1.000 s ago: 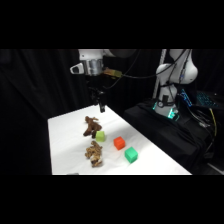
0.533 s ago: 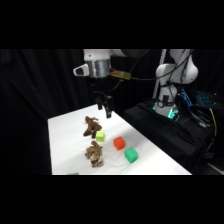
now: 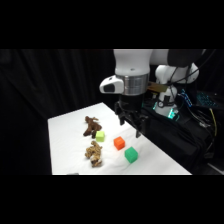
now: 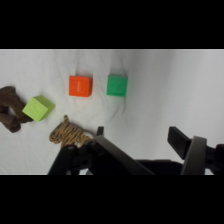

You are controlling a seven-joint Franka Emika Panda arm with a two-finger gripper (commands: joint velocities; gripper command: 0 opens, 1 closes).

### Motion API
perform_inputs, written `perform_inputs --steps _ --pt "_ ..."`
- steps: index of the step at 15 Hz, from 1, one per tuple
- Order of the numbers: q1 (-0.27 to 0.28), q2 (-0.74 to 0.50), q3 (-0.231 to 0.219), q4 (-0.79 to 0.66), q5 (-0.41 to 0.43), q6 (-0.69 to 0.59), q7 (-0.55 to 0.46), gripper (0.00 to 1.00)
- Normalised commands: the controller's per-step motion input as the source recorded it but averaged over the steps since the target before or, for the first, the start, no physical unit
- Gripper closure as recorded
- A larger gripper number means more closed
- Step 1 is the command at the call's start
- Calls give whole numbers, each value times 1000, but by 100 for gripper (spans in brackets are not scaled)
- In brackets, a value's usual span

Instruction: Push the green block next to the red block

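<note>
One white table [image 3: 70, 145], black curtain [image 3: 55, 80] behind.

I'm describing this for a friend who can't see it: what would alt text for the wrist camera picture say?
A white table seen from above the gripper, whose open black fingers rise from the bottom edge. A red block and a green block sit side by side, a small gap between them. Left of them lie a lime cube, a striped toy tiger and a brown toy.
</note>
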Motion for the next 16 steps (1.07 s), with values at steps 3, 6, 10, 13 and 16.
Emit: perform_inputs --steps 3,6,10,13,16 --pt "116 124 85 -142 -116 342 208 0" --pt "88 183 34 -147 -114 478 182 0" --pt "108 212 4 -111 -103 477 192 0" --pt "163 202 -54 -44 -180 407 212 0" --pt "179 200 -110 9 -166 283 175 0"
